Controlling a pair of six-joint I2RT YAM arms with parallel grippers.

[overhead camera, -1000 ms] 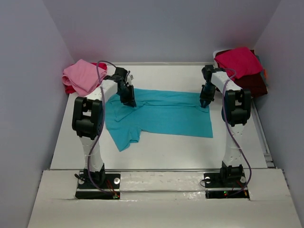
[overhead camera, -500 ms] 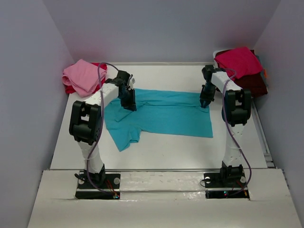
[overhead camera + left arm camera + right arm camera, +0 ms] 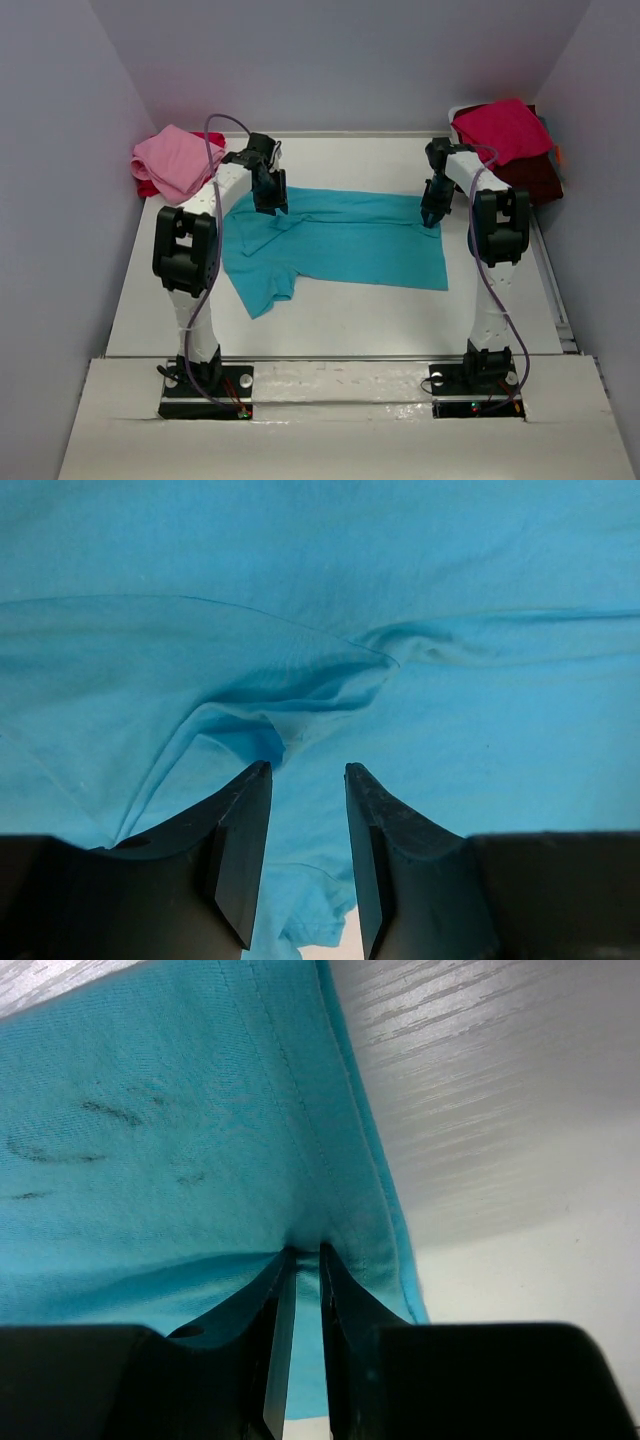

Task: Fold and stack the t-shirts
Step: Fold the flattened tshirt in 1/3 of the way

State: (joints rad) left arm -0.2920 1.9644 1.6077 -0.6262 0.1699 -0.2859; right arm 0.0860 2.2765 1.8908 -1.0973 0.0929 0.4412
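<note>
Turquoise t-shirt lies spread on the table. Over its far left part hangs the left gripper, jaws apart, seemingly holding nothing. At its far right corner the right gripper has its jaws pinched on the hem.

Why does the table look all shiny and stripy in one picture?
Right wrist view: light glares off the table in bright streaks beside the turquoise t-shirt. Left wrist view: no glare, only a shadow in the shirt's fold. Top view: even light.
</note>
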